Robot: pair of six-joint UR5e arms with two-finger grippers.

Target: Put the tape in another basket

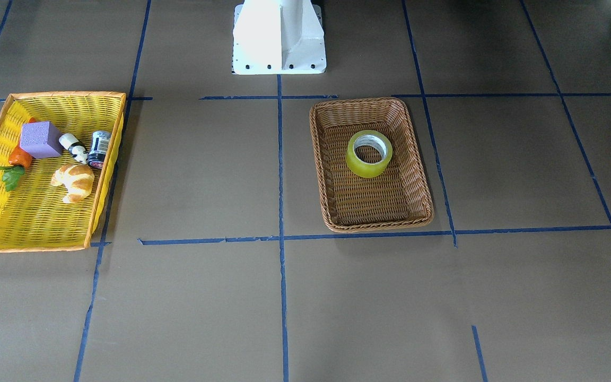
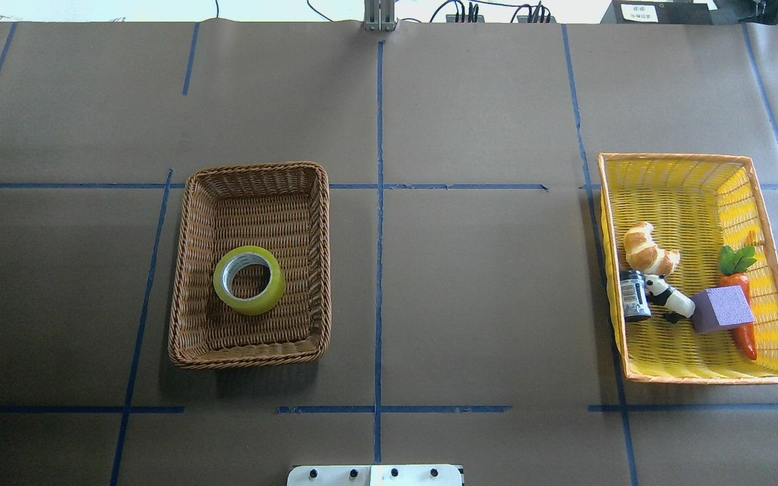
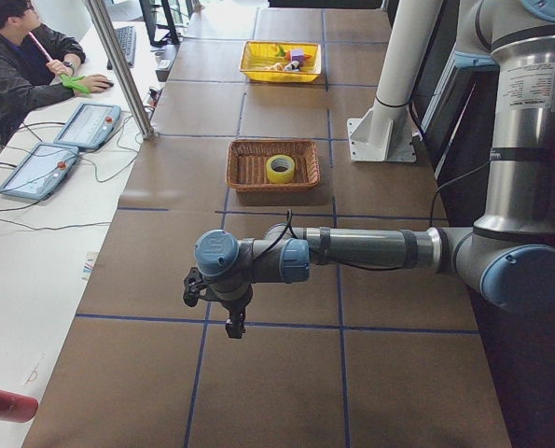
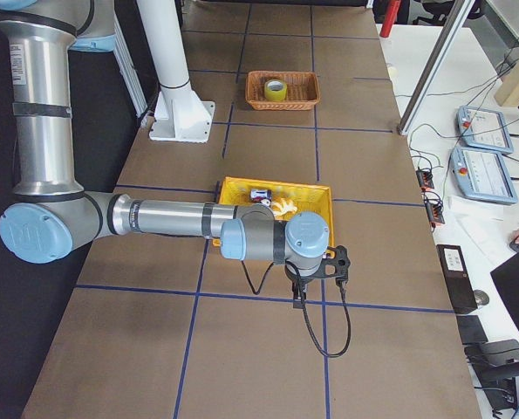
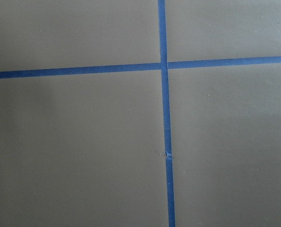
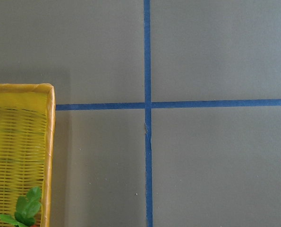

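Note:
The yellow tape roll (image 1: 369,154) lies flat inside the brown wicker basket (image 1: 372,227), nearer the robot's end. It also shows in the overhead view (image 2: 249,280) within the basket (image 2: 247,358), and in the side views (image 3: 280,169) (image 4: 276,89). My left gripper (image 3: 232,329) hangs over bare table well away from the brown basket; I cannot tell whether it is open or shut. My right gripper (image 4: 297,301) hangs just beyond the yellow basket (image 4: 242,185); I cannot tell its state either. Neither gripper holds anything that I can see.
The yellow basket (image 2: 672,157) with an orange rim holds a croissant (image 2: 649,248), a purple block (image 2: 722,309), a carrot (image 2: 743,317), a panda figure (image 2: 667,297) and a dark can (image 2: 634,295). The white robot pedestal (image 1: 279,37) stands mid-table. An operator (image 3: 20,65) sits beside pendants.

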